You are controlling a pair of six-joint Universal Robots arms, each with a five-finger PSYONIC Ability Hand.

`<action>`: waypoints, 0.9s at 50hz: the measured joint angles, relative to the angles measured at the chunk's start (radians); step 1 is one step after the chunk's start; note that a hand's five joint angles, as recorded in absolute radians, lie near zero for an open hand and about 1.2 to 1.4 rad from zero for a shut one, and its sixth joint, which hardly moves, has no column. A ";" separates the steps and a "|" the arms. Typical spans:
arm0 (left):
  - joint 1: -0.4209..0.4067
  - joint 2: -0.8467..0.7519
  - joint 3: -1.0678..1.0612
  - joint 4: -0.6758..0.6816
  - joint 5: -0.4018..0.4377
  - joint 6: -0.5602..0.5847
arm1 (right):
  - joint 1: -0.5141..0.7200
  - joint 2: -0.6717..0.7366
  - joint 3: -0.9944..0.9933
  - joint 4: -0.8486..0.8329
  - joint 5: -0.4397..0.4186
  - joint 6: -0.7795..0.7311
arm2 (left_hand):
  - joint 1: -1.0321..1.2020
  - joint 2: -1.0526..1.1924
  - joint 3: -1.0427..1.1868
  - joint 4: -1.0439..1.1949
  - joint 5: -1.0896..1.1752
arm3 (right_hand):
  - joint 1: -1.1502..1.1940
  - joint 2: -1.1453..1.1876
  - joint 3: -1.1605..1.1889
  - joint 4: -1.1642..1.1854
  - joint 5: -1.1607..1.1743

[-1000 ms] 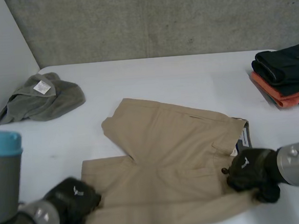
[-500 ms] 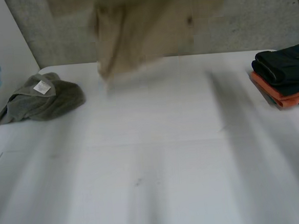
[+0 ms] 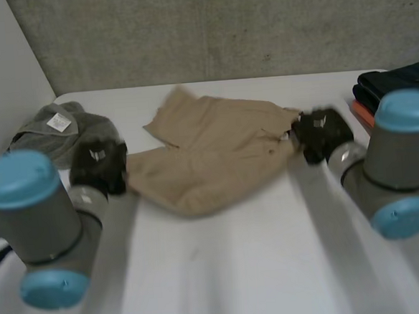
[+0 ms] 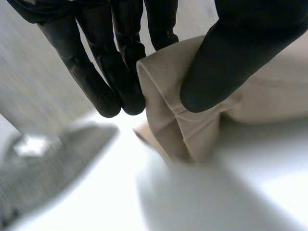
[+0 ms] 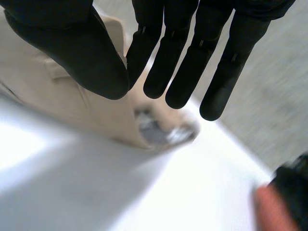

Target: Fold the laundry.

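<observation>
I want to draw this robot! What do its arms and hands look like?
The left arm and right arm are chunky grey tubes with round light-blue caps at the joints. The left hand and right hand are black, with long rounded fingers, a fat thumb, and a small white mark on the back.

On the table (image 3: 239, 270), shorts (image 3: 213, 160) lie between towel (image 3: 53, 135) and clothes stack (image 3: 395, 81)

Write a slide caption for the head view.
Left hand and right hand pinch tan shorts at opposite ends over the white table.
</observation>
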 measured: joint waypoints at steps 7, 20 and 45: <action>-0.019 -0.012 -0.134 -0.101 -0.007 -0.020 | -0.027 0.013 0.122 0.069 -0.006 -0.126 | 0.000 0.000 0.000 0.000 0.000 | 0.000 0.000 0.000 0.000 0.000; -0.086 0.261 -0.223 -0.461 0.027 0.023 | -0.058 -0.227 0.158 0.577 -0.024 -0.399 | 0.000 0.000 0.000 0.000 0.000 | 0.000 0.000 0.000 0.000 0.000; -0.128 -0.011 0.262 -0.508 0.005 0.261 | -0.173 -0.221 0.068 0.663 -0.079 -0.415 | 0.000 0.000 0.000 0.000 0.000 | 0.000 0.000 0.000 0.000 0.009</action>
